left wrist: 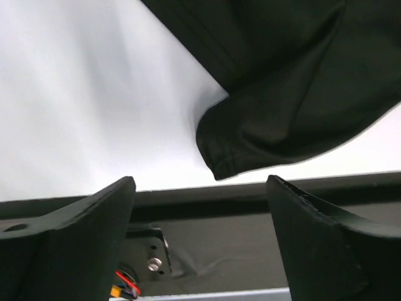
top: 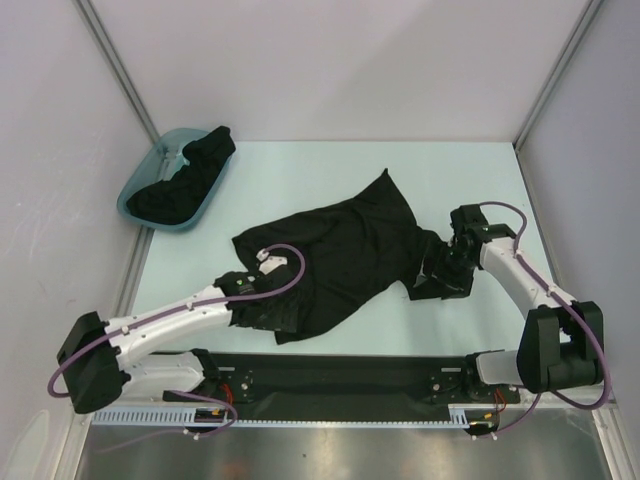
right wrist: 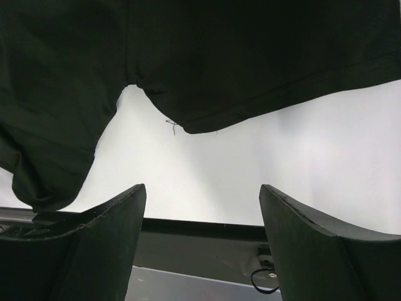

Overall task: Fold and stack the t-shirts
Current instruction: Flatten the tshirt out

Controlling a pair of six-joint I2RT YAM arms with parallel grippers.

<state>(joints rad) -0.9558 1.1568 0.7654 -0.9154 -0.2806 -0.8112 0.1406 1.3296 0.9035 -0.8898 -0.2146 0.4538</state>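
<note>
You have no text, label, brand, number or sign to read in any of the three views. The black t-shirt [top: 340, 250] lying on the table [top: 300, 170] shows only plain cloth. The teal tub [top: 140, 175] shows only plain plastic.

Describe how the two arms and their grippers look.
The left arm and right arm have white links with black joint housings and a purple cable looping alongside. The left gripper and right gripper each carry two broad, matte black, wedge-shaped fingers. No markings show.
</note>
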